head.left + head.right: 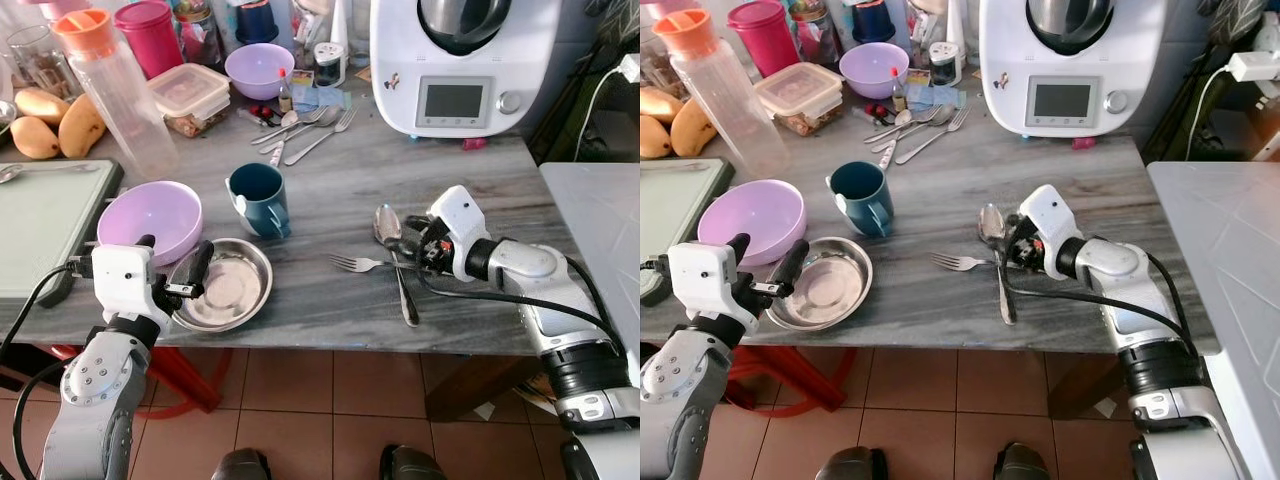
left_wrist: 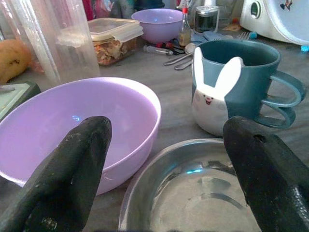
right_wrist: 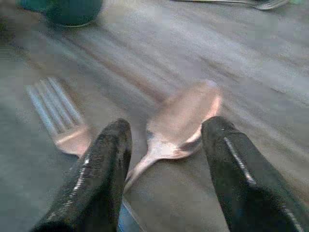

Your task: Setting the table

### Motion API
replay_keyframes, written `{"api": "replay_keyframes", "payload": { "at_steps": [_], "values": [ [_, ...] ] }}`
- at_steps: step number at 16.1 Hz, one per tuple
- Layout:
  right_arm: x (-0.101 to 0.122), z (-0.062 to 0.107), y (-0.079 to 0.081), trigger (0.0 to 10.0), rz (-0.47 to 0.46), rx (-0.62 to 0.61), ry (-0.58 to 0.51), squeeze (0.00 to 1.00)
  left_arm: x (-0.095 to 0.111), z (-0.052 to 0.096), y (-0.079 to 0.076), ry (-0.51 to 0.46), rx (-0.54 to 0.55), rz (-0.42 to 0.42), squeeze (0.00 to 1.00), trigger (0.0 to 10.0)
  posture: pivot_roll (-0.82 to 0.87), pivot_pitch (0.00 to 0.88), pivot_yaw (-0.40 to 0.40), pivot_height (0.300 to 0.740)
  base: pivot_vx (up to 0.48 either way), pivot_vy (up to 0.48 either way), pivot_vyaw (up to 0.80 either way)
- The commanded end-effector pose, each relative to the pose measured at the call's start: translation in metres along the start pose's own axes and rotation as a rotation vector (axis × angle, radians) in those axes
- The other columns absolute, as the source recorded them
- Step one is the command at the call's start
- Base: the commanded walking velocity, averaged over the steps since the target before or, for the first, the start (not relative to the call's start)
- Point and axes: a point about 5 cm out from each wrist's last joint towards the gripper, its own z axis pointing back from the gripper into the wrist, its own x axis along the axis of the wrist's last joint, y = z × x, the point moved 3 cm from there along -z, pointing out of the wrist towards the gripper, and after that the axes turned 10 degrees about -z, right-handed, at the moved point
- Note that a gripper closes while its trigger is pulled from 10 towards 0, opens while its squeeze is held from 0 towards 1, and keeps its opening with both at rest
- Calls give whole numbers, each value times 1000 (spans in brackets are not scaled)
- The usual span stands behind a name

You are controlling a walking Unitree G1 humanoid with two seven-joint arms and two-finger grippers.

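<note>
Right gripper [image 3: 166, 164] is straddling the spoon [image 3: 186, 118] neck, jaws spread, fork [image 3: 58, 116] just outside one finger. Left gripper [image 2: 169, 174], also spread, is hovering over the steel bowl [image 2: 193, 193] rim, holding still.

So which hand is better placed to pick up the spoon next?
The right hand. Its open fingers straddle the spoon at the neck, beside the fork. The left hand hovers open over the steel bowl and purple bowl, far from the spoon.
</note>
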Motion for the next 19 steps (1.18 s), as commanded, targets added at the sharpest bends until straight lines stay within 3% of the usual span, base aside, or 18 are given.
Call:
{"api": "replay_keyframes", "payload": {
  "at_steps": [1, 7, 8, 10, 12, 13, 14, 15, 19],
  "values": [
    [1, -3, 7, 10000, 4, 84, 22, 1000, -3, 2, -1, 16, 0, -11, 0, 10000, 70, 86, 62, 740, 0, 0, 0],
    [-10, -4, 14, 10000, -21, 271, 122, 1000, -3, 2, 0, 21, 2, -15, 0, 10000, 77, 96, 53, 740, 0, 0, 0],
    [-13, -3, 12, 10000, -9, 280, 149, 667, -4, 3, -1, 22, 1, -13, 0, 10000, 76, 96, 52, 740, 0, 0, 0],
    [-12, -2, 12, 10000, -14, 306, 152, 427, -4, 2, -1, 23, 2, -13, 0, 10000, 75, 94, 51, 740, 0, 0, 0],
    [-14, -1, 13, 10000, -15, 329, 164, 0, -4, 1, -1, 23, 4, -13, 0, 10000, 74, 92, 52, 740, 0, 0, 0],
    [-17, -1, 12, 10000, -22, 339, 179, 0, -4, 1, -1, 23, 3, -14, 0, 10000, 73, 92, 53, 740, 0, 0, 0],
    [-21, -1, 11, 4157, -27, 357, 203, 0, -4, 0, -1, 23, 0, -14, 0, 10000, 70, 92, 55, 740, 0, 0, 0],
    [-22, -1, 10, 0, -33, 366, 214, 0, -4, 0, -2, 24, -1, -13, 0, 10000, 70, 92, 55, 740, 0, 0, 0],
    [-38, 3, 10, 0, -76, 433, 305, 0, -5, 1, -2, 28, 1, -14, 0, 10000, 73, 92, 49, 740, 0, 0, 0]
  ]
}}
